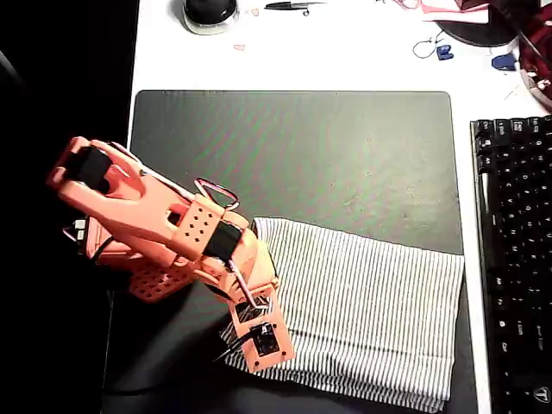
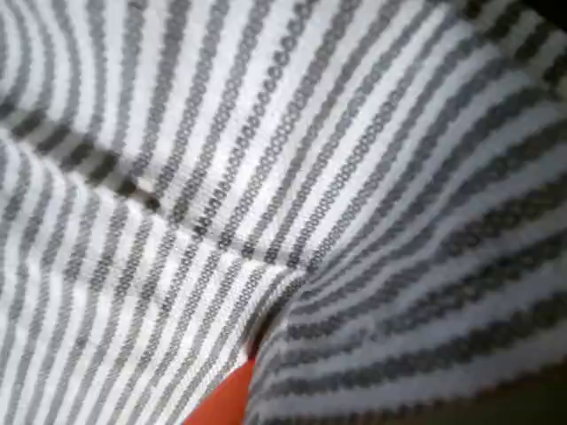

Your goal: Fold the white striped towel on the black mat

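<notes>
The white striped towel (image 1: 371, 319) lies on the lower right part of the black mat (image 1: 293, 147), its left end slightly bunched. My orange gripper (image 1: 250, 349) is down on the towel's lower left corner, with the arm reaching in from the left. In the wrist view the towel (image 2: 354, 133) is very close, and its stripes pucker into a fold that runs down to one orange fingertip (image 2: 226, 398). The jaws look shut on that fold of cloth; the other finger is hidden under the fabric.
A black keyboard (image 1: 517, 259) stands just right of the mat, close to the towel's right edge. Small items, a dark round object (image 1: 210, 12) and a blue piece (image 1: 444, 52), lie on the white desk (image 1: 345, 52) behind the mat. The table edge runs along the left.
</notes>
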Robot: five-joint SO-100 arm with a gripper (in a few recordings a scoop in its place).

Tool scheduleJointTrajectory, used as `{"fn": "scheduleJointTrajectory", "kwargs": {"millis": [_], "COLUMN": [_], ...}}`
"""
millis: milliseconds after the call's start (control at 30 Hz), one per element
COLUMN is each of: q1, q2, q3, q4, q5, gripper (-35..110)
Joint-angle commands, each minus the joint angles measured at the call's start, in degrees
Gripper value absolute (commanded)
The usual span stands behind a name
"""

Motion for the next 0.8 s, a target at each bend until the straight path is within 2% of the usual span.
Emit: {"fn": "scheduleJointTrajectory", "kwargs": {"millis": [0,233,333,467,600,767], "q1": [0.88,7.56,9.05,11.34,14.06,9.32], "q2": [-0.26,0.79,0.26,-1.58,-5.71,-15.82], "q3": [-7.38,-30.06,-38.06,-46.05,-47.11,-56.87], "q4": [9.76,33.13,40.08,41.48,40.61,40.43], "q5": [-0.09,-5.01,-6.15,-5.45,-8.61,-5.1], "gripper": [0,0,0,0,0,0]}}
